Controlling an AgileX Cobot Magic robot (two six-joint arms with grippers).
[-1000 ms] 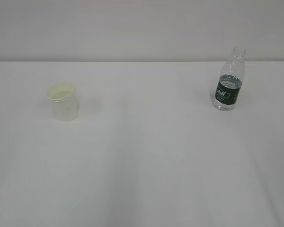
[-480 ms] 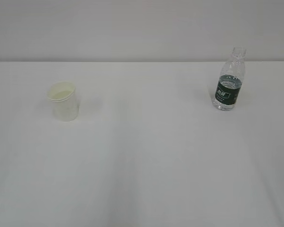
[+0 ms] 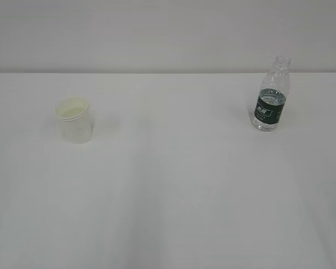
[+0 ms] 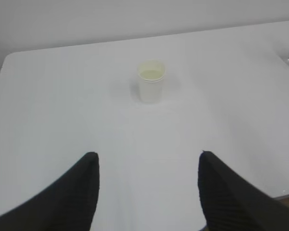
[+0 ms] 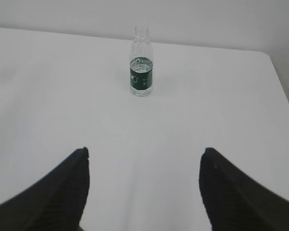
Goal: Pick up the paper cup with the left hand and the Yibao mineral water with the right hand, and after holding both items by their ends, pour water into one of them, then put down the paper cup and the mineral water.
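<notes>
The Yibao mineral water [image 3: 270, 96] wore a dark green label, lettering unreadable. The paper cup [image 3: 74, 120] stood plain. The left hand [image 4: 147, 161] and right hand [image 5: 144, 156] hung released, jaws wide, grasping nothing.

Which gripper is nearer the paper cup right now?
Left. The left gripper faces the cup with bare table between; the right gripper faces the bottle, cup out of its view.

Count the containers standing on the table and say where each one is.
2. The paper cup stands upright on the left side of the table; the Yibao mineral water stands upright on the right, farther back. Nothing seems hidden.
</notes>
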